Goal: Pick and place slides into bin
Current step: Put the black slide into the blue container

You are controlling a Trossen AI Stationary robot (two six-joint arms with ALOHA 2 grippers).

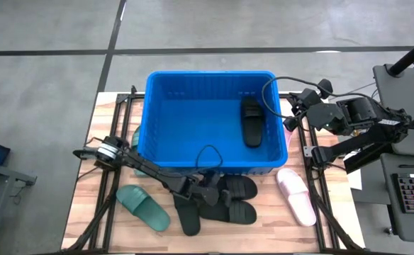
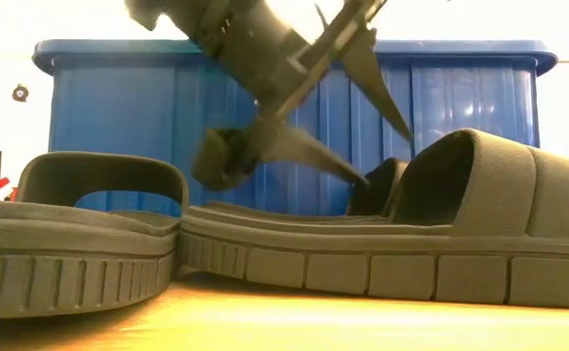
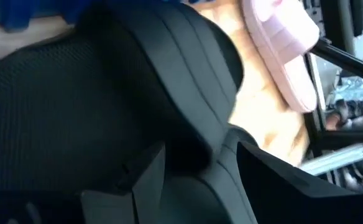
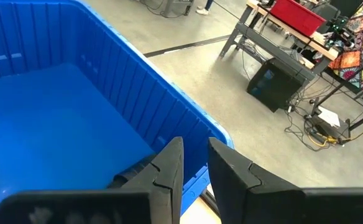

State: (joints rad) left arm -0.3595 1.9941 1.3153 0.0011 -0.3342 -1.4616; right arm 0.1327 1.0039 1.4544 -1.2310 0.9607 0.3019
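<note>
black slides (image 2: 382, 244) fill low view's foreground, three in high view's lower centre | one black slide (image 1: 252, 120) in bin (image 1: 210, 79), upper centre | green (image 1: 144, 206), pink (image 1: 296, 195) out | left gripper (image 1: 208, 193) on black cluster, spread apart, empty | right gripper (image 4: 194, 163) at bin's right rim, narrow, empty

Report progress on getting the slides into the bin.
Done: one black slide lies in the bin. In hand: the left gripper, fingers open, is down among the black slides in front of the bin. Left: those, two green slides and two pink slides. The right gripper waits over the bin's right rim.
</note>
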